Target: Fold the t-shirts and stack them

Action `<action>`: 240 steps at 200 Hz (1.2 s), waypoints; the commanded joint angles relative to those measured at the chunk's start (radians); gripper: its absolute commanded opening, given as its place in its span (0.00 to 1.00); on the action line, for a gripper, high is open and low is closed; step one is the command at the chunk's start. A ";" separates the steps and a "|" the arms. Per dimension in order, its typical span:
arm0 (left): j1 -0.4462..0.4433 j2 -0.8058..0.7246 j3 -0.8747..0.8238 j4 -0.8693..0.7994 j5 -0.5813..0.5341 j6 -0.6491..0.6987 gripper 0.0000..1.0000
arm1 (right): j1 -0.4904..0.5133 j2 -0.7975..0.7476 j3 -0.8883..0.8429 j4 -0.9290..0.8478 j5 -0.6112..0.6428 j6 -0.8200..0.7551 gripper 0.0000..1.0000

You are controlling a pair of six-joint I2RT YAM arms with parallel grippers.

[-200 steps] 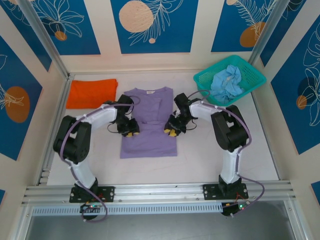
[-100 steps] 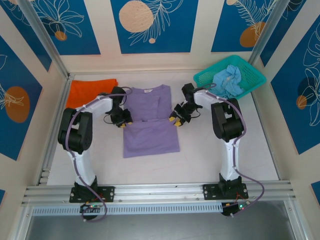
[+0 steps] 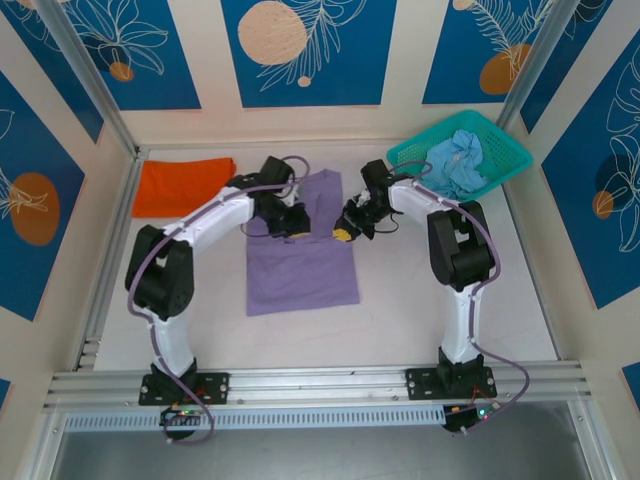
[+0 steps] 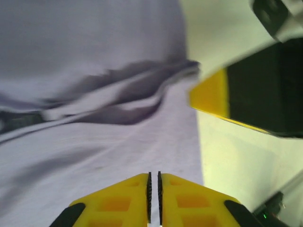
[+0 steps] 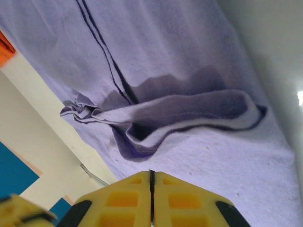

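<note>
Since half a second ago the left arm has swung inward, carrying the left gripper (image 3: 291, 224) from the shirt's left edge to over its upper middle, and the shirt's upper part now shows narrower. The right gripper (image 3: 345, 228) sits almost where it was.

The lavender t-shirt (image 3: 300, 270) lies flat at the middle of the table, collar toward the far edge, with a raised fold running across it between the two grippers. The left gripper is above the chest area. Its yellow fingers are drawn together to a hairline gap, with no cloth between them. The right gripper is at the shirt's right edge, its fingers fully together and empty above the fabric just short of the fold.

Both forearms reach in from the sides, elbows bent outward and wrists angled down toward each other.

A folded orange t-shirt (image 3: 185, 186) lies at the far-left corner. A crumpled pale blue t-shirt (image 3: 452, 165) sits in the teal mesh basket (image 3: 412, 178) at the far-right corner.
</note>
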 commanded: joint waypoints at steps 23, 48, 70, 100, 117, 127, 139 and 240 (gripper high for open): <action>-0.049 0.154 0.044 0.013 0.027 0.022 0.12 | -0.024 0.107 0.030 -0.016 -0.063 0.000 0.07; -0.037 0.190 0.071 -0.028 -0.177 -0.012 0.12 | -0.037 0.143 0.033 -0.031 -0.060 -0.004 0.07; -0.016 0.210 0.088 -0.021 -0.278 -0.044 0.14 | -0.042 0.161 0.026 -0.038 -0.063 -0.009 0.07; -0.002 0.241 0.130 -0.084 -0.393 -0.057 0.14 | -0.049 0.170 0.024 -0.052 -0.062 -0.028 0.08; -0.001 0.227 0.122 -0.093 -0.417 -0.055 0.14 | -0.052 0.157 0.023 -0.047 -0.071 -0.035 0.11; 0.003 0.214 0.126 -0.106 -0.434 -0.048 0.16 | -0.052 0.139 0.022 -0.037 -0.075 -0.041 0.14; 0.011 0.186 0.126 -0.129 -0.458 -0.045 0.17 | -0.053 0.110 0.023 -0.024 -0.081 -0.046 0.19; 0.118 -0.340 -0.404 -0.216 -0.141 0.084 0.79 | -0.046 -0.473 -0.560 0.140 -0.109 -0.266 0.59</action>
